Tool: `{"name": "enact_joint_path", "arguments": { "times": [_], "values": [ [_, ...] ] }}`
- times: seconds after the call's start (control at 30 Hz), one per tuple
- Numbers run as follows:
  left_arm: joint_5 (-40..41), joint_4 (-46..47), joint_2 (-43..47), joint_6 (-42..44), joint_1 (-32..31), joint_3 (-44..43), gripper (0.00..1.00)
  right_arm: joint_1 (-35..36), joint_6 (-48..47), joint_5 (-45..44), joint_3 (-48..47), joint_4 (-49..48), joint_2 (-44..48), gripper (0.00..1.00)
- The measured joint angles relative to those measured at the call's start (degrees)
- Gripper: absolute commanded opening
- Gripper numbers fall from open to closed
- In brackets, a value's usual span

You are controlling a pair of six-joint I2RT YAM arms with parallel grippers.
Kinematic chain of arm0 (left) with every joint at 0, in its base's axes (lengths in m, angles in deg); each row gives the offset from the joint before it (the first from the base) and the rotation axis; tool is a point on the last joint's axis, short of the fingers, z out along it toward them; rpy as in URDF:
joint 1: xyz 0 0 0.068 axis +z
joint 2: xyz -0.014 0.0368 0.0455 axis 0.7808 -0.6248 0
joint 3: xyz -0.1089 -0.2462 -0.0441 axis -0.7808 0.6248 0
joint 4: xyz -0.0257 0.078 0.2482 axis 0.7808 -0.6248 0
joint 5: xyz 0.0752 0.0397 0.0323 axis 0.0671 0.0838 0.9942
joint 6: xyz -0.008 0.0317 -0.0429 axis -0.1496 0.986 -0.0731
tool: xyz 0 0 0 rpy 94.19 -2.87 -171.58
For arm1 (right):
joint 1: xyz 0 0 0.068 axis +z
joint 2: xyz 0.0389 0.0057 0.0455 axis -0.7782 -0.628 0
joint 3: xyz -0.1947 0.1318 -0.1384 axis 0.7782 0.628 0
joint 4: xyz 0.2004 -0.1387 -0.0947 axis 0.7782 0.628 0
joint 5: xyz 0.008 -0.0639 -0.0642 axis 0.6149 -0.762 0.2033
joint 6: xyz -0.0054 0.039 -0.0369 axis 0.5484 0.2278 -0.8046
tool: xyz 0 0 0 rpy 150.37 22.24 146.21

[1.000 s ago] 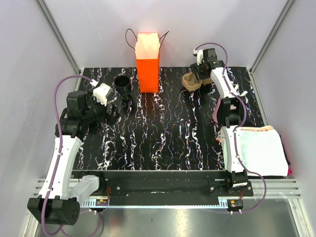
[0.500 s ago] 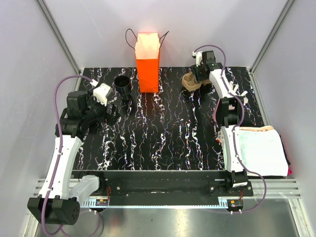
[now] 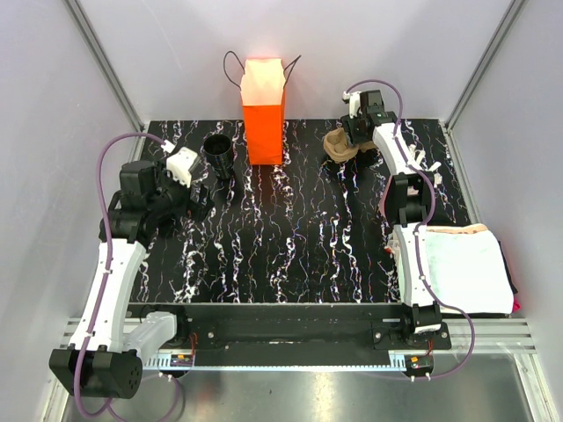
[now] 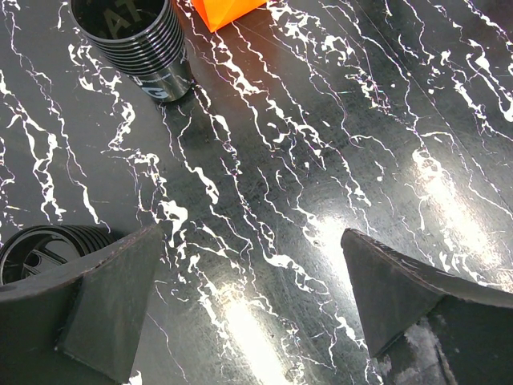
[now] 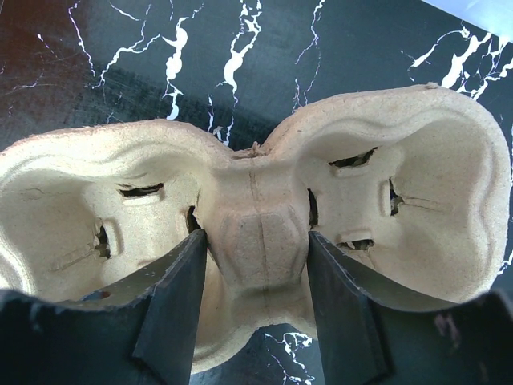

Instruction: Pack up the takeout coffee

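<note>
A black ribbed takeout coffee cup (image 3: 219, 154) (image 4: 132, 40) stands left of the orange paper bag (image 3: 263, 110). A second black ribbed cup (image 4: 40, 250) shows just outside my left finger (image 4: 104, 297). My left gripper (image 3: 201, 195) (image 4: 250, 233) hangs wide open over bare table, nearer than the first cup, holding nothing. At the back right, my right gripper (image 3: 354, 141) (image 5: 256, 235) straddles the middle ridge of the brown pulp two-cup tray (image 3: 337, 145) (image 5: 417, 184), and both fingers press against that ridge.
The table (image 3: 290, 237) is black marble with white veins. The orange bag's corner (image 4: 224, 10) shows in the left wrist view. A folded white cloth (image 3: 462, 268) lies on the table's front right corner. Grey walls stand on three sides.
My right gripper's jaws have closed in onto the tray's middle ridge, and that arm has shifted slightly. The left arm and the cups have not moved.
</note>
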Motion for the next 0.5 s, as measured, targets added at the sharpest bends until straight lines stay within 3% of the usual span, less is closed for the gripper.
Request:
{"name": "enact_joint_path", "arguments": {
  "times": [0.5],
  "values": [
    [0.0, 0.3, 0.0, 0.0, 0.0, 0.0, 0.99, -0.1, 0.5, 0.0, 0.0, -0.9, 0.0, 0.49]
  ]
}}
